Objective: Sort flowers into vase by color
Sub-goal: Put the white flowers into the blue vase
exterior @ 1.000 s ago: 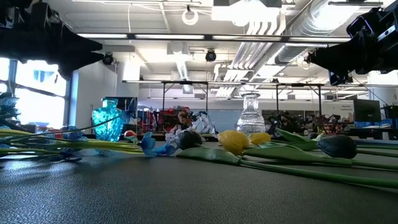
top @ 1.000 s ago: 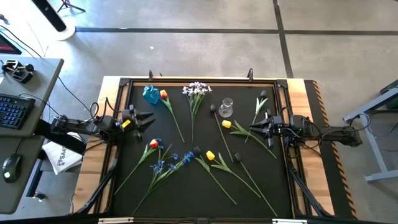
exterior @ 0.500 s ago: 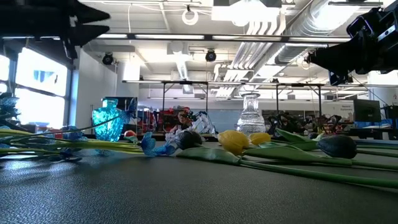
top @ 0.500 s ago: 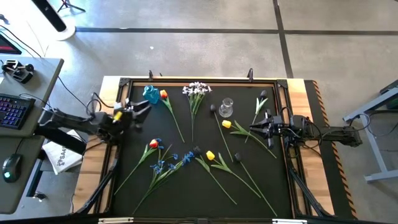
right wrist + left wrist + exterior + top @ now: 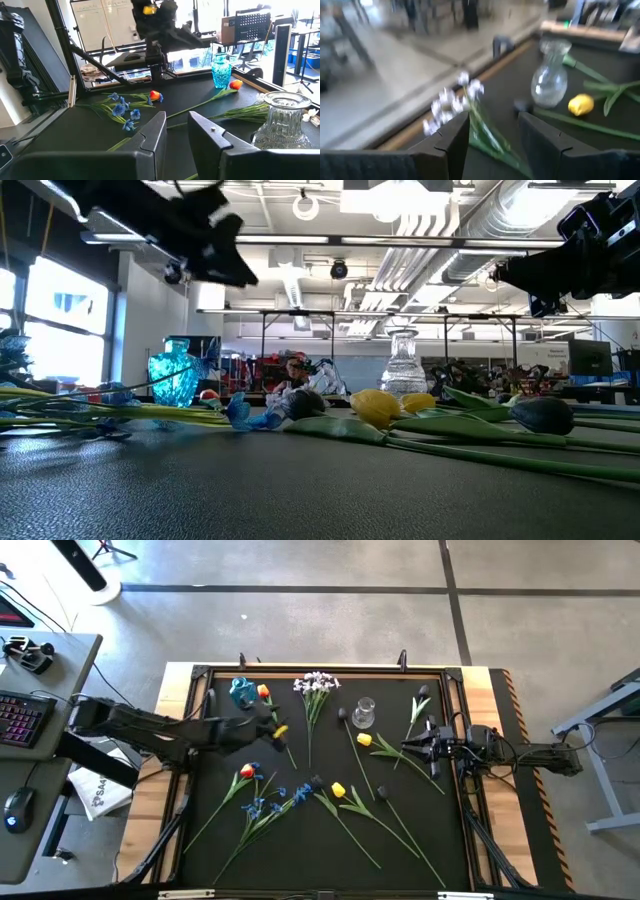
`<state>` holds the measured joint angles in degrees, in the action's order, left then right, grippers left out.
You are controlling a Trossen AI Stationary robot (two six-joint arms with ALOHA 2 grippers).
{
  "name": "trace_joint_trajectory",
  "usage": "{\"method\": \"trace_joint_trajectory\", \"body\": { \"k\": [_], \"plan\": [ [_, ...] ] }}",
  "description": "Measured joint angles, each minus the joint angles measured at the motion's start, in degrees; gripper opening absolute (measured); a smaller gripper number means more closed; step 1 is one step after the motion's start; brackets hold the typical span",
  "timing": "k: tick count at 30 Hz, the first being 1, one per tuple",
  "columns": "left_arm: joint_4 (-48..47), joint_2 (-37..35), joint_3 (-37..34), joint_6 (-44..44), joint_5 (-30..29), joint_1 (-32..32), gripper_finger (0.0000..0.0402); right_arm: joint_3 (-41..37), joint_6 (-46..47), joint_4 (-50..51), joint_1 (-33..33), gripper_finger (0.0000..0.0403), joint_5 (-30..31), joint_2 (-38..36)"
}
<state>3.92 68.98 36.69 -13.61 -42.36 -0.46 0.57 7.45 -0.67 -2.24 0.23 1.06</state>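
Long green-stemmed flowers lie flat on the black mat: a white spray (image 5: 316,685), orange-red tulips (image 5: 263,692) (image 5: 247,772), yellow tulips (image 5: 364,740) (image 5: 338,790), blue sprays (image 5: 265,803) and dark tulips (image 5: 342,714) (image 5: 381,794). A blue vase (image 5: 241,692) and a clear vase (image 5: 363,712) stand upright near the far edge. My left gripper (image 5: 280,732) hangs open above the mat, over the far orange-red tulip's stem. In its wrist view the open fingers (image 5: 492,140) frame the white spray (image 5: 452,102). My right gripper (image 5: 415,748) waits open near the right edge.
A raised frame (image 5: 300,668) runs round the mat. The near left corner of the mat (image 5: 210,860) holds no flowers. Beyond the table's left side stands a desk with a keyboard (image 5: 20,720). The low view shows the blue vase (image 5: 175,375) and the clear vase (image 5: 402,365) behind the flowers.
My left arm has swung from the table's left edge toward the middle. It turned first toward the far edge, then reached right, out over the far orange-red tulip's stem. The flowers, the vases and my right arm have kept still.
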Motion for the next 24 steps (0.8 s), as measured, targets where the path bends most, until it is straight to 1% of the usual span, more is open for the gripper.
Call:
{"method": "trace_joint_trajectory", "body": {
  "k": [2,5,7,10,15,18,24],
  "plan": [
    [-5.3,3.0,3.1,-3.9,4.7,2.5,0.0158,0.0,0.0,0.0,0.0,0.0078,0.0,0.0],
    [-12.5,7.4,7.2,-7.1,11.6,6.3,0.0158,0.0,0.0,0.0,0.0,0.0078,0.0,0.0],
    [-16.3,10.6,9.6,-9.1,14.7,8.6,0.0158,0.0,0.0,0.0,0.0,0.0078,0.0,0.0],
    [-19.3,15.7,12.7,-12.4,18.3,11.1,0.0158,0.0,0.0,0.0,0.0,0.0078,0.0,0.0],
    [-19.9,23.4,17.7,-15.2,23.2,12.9,0.0162,0.0,0.0,0.0,0.0,0.0078,0.0,0.0],
    [-21.6,27.5,21.6,-15.2,25.3,13.3,0.0173,0.0,0.0,0.0,0.0,0.0078,0.0,0.0],
    [-24.5,34.5,29.0,-15.9,25.4,13.2,0.0217,0.0,0.0,0.0,0.0,0.0078,0.0,0.0]
  ]
}}
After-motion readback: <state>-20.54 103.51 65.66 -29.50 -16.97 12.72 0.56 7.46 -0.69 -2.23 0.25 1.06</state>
